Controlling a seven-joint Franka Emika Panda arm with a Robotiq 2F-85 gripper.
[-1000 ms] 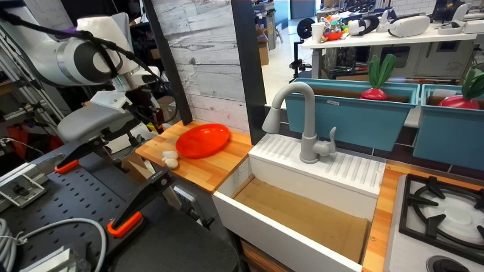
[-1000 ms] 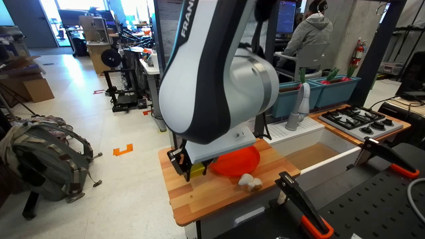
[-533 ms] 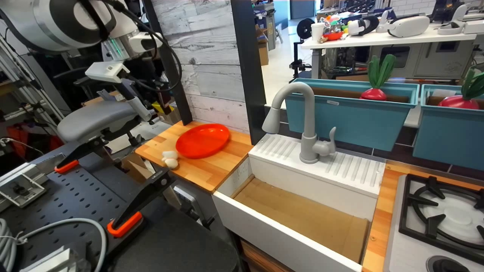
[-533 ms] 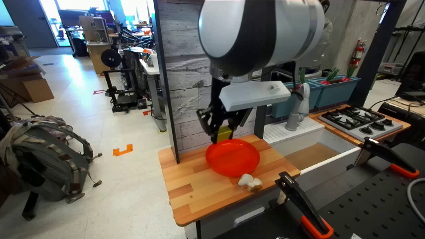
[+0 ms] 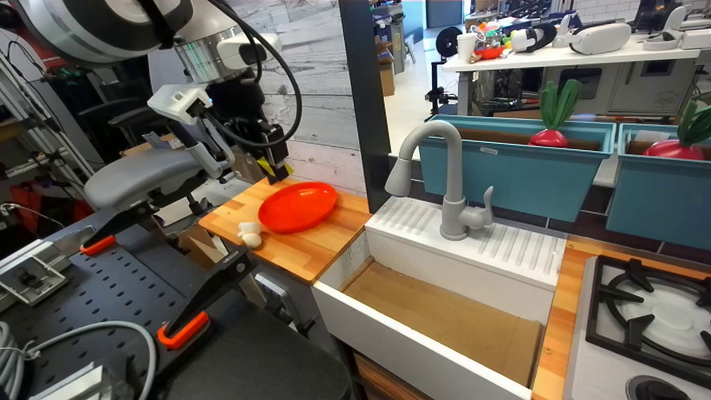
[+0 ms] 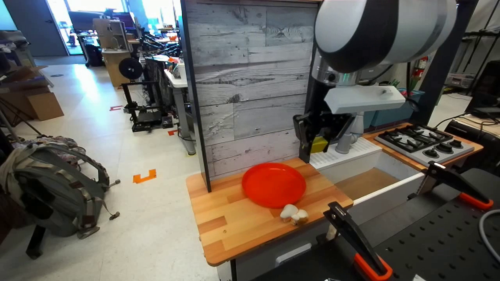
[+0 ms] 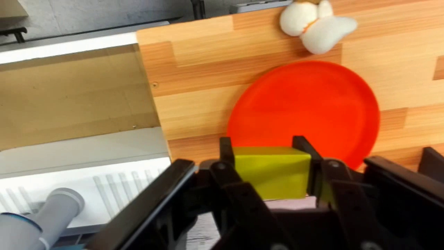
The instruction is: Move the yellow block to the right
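Observation:
The yellow block [image 7: 272,170] sits between the fingers of my gripper [image 7: 264,152] in the wrist view, with a dark finger against each side. In both exterior views my gripper [image 6: 315,143] [image 5: 276,173] holds the yellow block [image 6: 319,144] [image 5: 265,165] in the air, above the level of the wooden counter [image 6: 218,230]. In an exterior view a finger partly hides the block. The orange-red plate [image 7: 305,107] lies on the counter behind the block in the wrist view. It also shows in both exterior views [image 6: 273,185] [image 5: 298,207].
A small pale rounded object [image 6: 290,212] lies beside the plate. The sink [image 5: 433,328] with its grey faucet [image 5: 454,183] adjoins the counter. A grey wood-plank wall [image 6: 254,117] and a dark post [image 5: 364,100] stand at the counter's back. A stove [image 6: 422,142] lies beyond the sink.
My gripper has risen with the yellow block and moved rightward in both exterior views, toward the sink side. The plate and pale object have not moved.

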